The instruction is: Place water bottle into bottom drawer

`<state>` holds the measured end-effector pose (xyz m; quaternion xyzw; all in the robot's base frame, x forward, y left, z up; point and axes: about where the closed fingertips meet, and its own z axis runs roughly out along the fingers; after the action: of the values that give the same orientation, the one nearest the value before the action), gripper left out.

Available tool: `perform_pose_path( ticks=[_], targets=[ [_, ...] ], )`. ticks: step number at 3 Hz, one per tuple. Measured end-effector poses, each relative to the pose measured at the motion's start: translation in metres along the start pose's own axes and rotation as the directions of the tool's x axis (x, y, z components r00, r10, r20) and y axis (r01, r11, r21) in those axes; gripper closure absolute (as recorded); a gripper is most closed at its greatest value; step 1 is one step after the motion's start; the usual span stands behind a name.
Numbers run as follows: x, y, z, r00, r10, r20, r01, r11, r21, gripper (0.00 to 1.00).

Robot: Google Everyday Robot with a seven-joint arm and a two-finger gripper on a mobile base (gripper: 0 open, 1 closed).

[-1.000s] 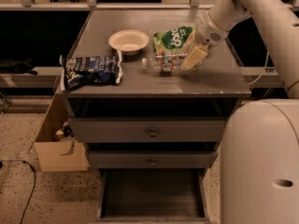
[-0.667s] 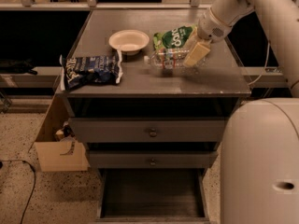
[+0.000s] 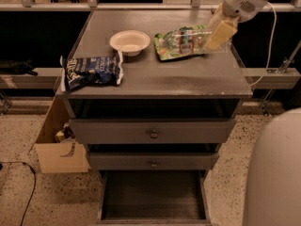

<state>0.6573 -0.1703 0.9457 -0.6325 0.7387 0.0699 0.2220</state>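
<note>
Clear ribbed water bottle [image 3: 184, 39], red-green label, held sideways above the desk [image 3: 188, 76], one end clamped in the gripper [image 3: 210, 43] fingers [image 3: 221, 31]. One bowl [image 3: 130, 41], one blue chip bag [image 3: 91, 72], one green chip bag [image 3: 162, 52], bottom drawer [image 3: 153, 194] open.

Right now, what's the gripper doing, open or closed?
Gripper: at the water bottle, back right of the cabinet top; closed.

Counting now: one blue chip bag [image 3: 91, 72], one green chip bag [image 3: 163, 50], one bowl [image 3: 130, 41], one water bottle [image 3: 184, 39], three drawers [image 3: 153, 132], one pincer [image 3: 218, 32] at the counter's [image 3: 188, 76] back-right.
</note>
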Motion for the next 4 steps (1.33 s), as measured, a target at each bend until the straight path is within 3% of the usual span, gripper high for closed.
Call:
perform_pose_path(
  ticks=[1,3,4],
  targets=[
    [0.015,0.033,-0.051,0.999,0.032,-0.032,-0.031,0.9988,0.037,1.0],
    [0.07,0.117,-0.098,0.989,0.109,-0.102,-0.106,0.9939,0.03,1.0],
    [0.069,0.114,-0.09,0.991,0.112,-0.077,-0.109,0.9933,0.038,1.0]
  ],
)
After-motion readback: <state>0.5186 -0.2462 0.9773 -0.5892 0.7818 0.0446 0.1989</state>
